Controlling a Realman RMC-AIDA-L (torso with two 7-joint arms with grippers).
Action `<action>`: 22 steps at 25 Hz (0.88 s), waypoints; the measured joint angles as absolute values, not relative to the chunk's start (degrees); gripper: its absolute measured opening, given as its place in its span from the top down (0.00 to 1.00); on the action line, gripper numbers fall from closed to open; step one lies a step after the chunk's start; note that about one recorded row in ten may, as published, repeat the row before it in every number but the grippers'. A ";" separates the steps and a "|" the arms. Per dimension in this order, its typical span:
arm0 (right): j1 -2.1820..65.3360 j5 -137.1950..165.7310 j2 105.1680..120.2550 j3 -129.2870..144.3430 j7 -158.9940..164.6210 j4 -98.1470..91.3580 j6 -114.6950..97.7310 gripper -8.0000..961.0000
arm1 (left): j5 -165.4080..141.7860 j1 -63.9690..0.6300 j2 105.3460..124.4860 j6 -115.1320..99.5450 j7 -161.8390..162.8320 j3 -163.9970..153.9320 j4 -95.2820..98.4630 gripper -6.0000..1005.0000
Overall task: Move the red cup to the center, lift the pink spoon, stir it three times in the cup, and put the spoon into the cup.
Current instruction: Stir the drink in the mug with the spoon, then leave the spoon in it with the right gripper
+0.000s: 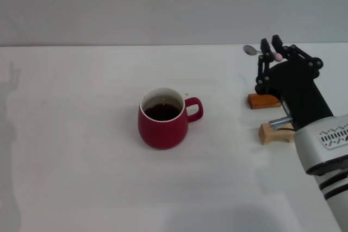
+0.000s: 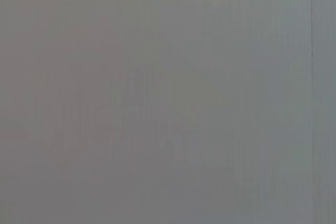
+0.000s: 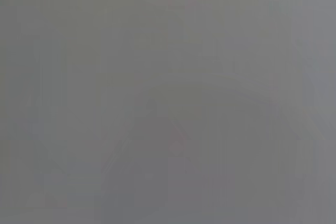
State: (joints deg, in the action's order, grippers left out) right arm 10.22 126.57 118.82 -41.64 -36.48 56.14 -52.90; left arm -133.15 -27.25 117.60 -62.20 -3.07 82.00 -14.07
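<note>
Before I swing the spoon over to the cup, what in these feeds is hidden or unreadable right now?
- Both wrist views: plain grey, nothing readable.
- Left claw: in no view.
- Head view: the pink spoon shows only its bowl and a bit of pink; the right claw covers the rest of the handle.
- Head view: two wooden blocks are partly behind the right arm.
- Red cup: depth of the dark liquid unclear.

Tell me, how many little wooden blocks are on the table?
2. The orange-brown block lies on the table to the right of the red cup, below the right gripper holding the pink spoon. The paler block lies nearer the robot. The arm may hide more.
</note>
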 joint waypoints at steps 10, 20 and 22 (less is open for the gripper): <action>11.65 126.65 118.74 -39.94 -36.56 58.28 -52.26 0.85 | -133.03 -27.16 117.59 -62.35 -3.07 82.00 -13.99 0.17; 12.79 126.65 118.73 -37.32 -36.57 59.95 -51.52 0.85 | -133.11 -27.15 117.60 -62.39 -3.08 82.00 -14.04 0.17; 13.21 126.66 118.70 -36.59 -36.56 60.16 -51.34 0.85 | -133.10 -27.16 117.60 -62.40 -3.08 82.00 -14.03 0.17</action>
State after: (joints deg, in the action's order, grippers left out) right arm 13.21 126.66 118.70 -36.59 -36.56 60.16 -51.34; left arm -133.10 -27.16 117.60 -62.40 -3.08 82.00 -14.03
